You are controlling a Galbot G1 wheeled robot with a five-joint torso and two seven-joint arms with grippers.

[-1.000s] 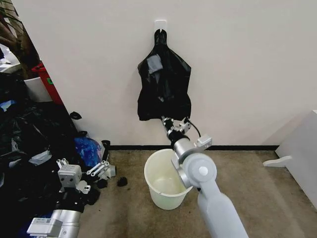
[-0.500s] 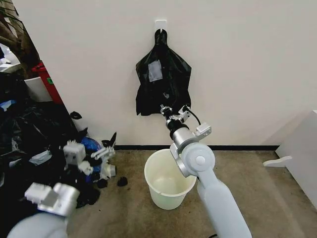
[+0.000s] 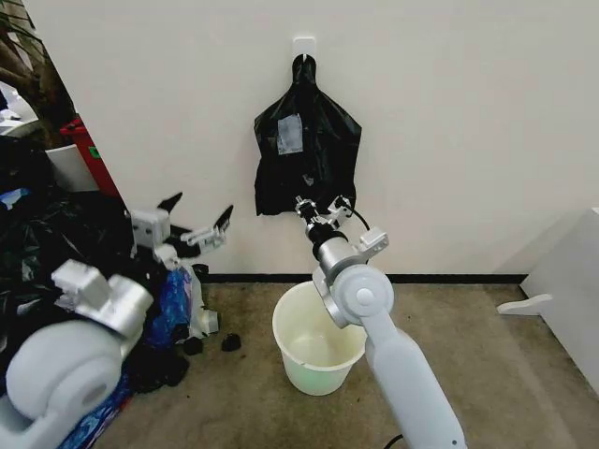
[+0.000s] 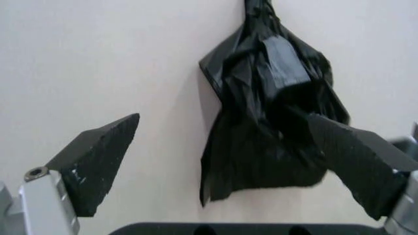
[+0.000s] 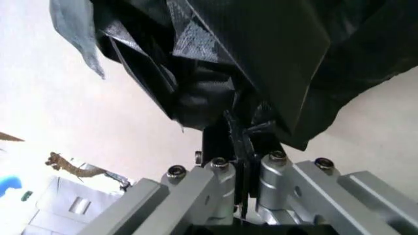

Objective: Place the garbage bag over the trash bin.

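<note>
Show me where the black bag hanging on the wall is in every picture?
Head view: black bag top centre, hanging from the white hook.
Left wrist view: bag between the open left pincer's tips.
Right wrist view: bag above the right pincer.
Shared landmark: white wall.

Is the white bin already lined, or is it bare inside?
Bare: the trash bin stands upright, its pale inside visible, with no black plastic over its rim.

Garbage bag [image 3: 307, 150]: black, hanging flat on the wall from a white hook [image 3: 302, 45].
Right gripper [image 3: 318, 210]: raised to the bag's lower edge, touching it.
Left gripper [image 3: 197, 223]: lifted at the left, black fingers spread apart, nothing between them.
Trash bin [image 3: 318, 351]: white, upright on the floor beneath the bag.
Black sacks [image 3: 47, 243]: heaped at the left.
</note>
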